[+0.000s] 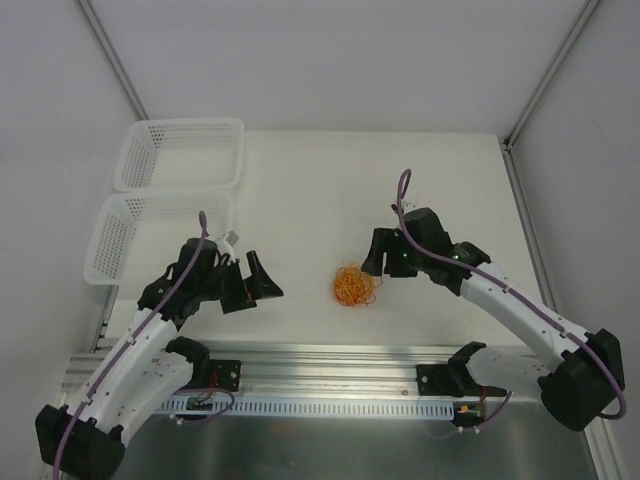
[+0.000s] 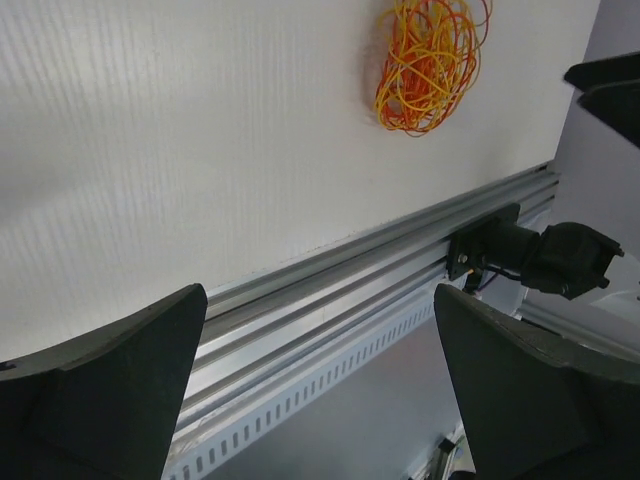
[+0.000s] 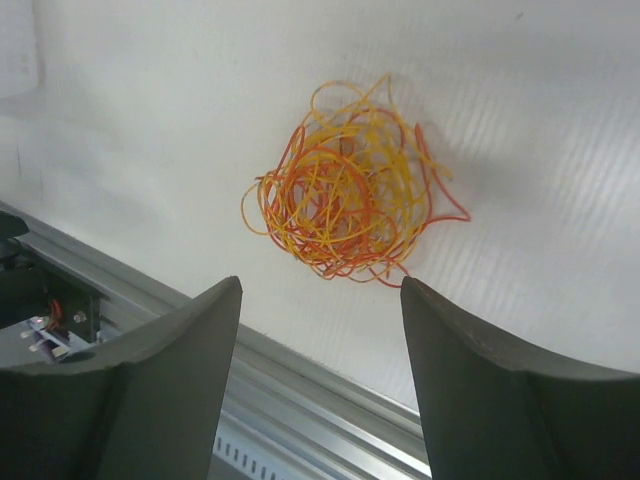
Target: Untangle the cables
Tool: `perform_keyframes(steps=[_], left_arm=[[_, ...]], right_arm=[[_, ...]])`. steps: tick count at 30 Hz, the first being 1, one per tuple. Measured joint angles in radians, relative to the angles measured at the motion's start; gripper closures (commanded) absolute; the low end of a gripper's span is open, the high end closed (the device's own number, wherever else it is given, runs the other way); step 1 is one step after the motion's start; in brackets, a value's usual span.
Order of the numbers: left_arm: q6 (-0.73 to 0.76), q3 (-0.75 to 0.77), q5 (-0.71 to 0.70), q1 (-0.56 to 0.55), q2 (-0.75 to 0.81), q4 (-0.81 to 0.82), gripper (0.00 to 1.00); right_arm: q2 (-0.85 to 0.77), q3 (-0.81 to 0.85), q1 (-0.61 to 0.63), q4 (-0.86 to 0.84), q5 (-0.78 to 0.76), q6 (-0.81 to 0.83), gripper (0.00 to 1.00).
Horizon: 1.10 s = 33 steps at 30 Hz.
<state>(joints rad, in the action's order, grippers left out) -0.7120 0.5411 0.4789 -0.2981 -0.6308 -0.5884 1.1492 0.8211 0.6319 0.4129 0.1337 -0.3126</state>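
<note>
Orange-and-yellow cable tangle (image 1: 353, 285) lying loose on the white table (image 1: 300, 190) near the front rail, right gripper (image 1: 386, 262) just beside it, jaws spread and empty, left gripper (image 1: 250, 285) well apart, jaws wide and empty, two white mesh baskets (image 1: 180, 155) far left

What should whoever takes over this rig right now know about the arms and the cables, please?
Left gripper: jaws open, holding nothing, left of the cable tangle and well apart from it.
Right gripper: jaws open, holding nothing, close on the tangle's right.
Cable tangle: orange and yellow strands in one tight ball on the table, near the front rail.
Done: nothing separated yet.
Left: grasp the ball and pull the cables apart.
</note>
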Motion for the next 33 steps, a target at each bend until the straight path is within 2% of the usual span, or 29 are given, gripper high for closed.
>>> perform_keyframes(steps=[3,7,11,16,21,26,27,30,31,33], left_arm=[[-0.014,0.047,-0.052,-0.123,-0.148,0.068,0.01],[-0.021,0.149,-0.138,-0.286,-0.340,0.150,0.02],[-0.021,0.276,-0.224,-0.412,-0.538,0.215,0.04],[-0.022,0.428,-0.287,-0.515,-0.776,0.254,0.10],[-0.030,0.535,-0.313,-0.569,-0.954,0.272,0.18],[-0.033,0.579,-0.335,-0.578,-1.049,0.271,0.29],[-0.033,0.582,-0.340,-0.578,-1.059,0.271,0.36],[-0.034,0.585,-0.363,-0.578,-1.074,0.271,0.44],[-0.034,0.586,-0.370,-0.578,-1.078,0.271,0.52],[-0.034,0.591,-0.384,-0.578,-1.091,0.272,0.59]], right_arm=[[-0.067,0.045,-0.005,0.059,-0.075,0.062,0.34],[-0.097,0.031,-0.059,0.092,-0.103,0.100,0.37],[-0.064,-0.026,-0.125,0.082,-0.088,0.114,0.40],[0.034,-0.089,-0.185,0.003,-0.005,0.113,0.44],[0.108,-0.100,-0.200,-0.078,0.048,0.115,0.46],[0.149,-0.117,-0.200,-0.171,0.092,0.116,0.48],[0.161,-0.124,-0.200,-0.190,0.096,0.115,0.49],[0.190,-0.148,-0.200,-0.234,0.101,0.115,0.50],[0.200,-0.154,-0.200,-0.245,0.102,0.115,0.51],[0.221,-0.166,-0.200,-0.268,0.107,0.115,0.55]])
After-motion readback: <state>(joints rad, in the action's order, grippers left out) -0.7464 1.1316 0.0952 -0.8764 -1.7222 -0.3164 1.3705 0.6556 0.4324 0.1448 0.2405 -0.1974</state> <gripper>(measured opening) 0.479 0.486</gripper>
